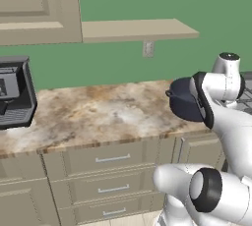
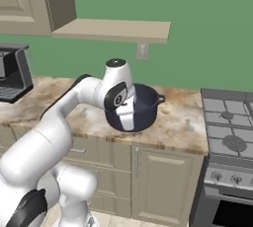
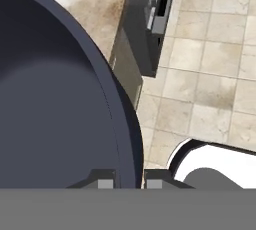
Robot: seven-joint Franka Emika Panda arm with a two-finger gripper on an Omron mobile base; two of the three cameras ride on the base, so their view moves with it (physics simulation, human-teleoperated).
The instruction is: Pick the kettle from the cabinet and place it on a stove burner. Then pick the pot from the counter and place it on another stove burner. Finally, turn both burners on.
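The dark navy pot hangs tilted just above the marbled counter, near its front edge. My gripper is shut on the pot's rim, one fingertip inside the wall and the other outside. The pot's dark interior takes up the left of the hand view. From the left base camera the pot is half hidden behind my forearm. The grey stove with its burners stands to the right of the pot. The beige cabinet and its open shelf hang above. The kettle is out of view.
A black coffee machine sits at the counter's left end. A wall outlet is under the shelf. Drawers with metal handles line the counter front. Tiled floor lies below the pot.
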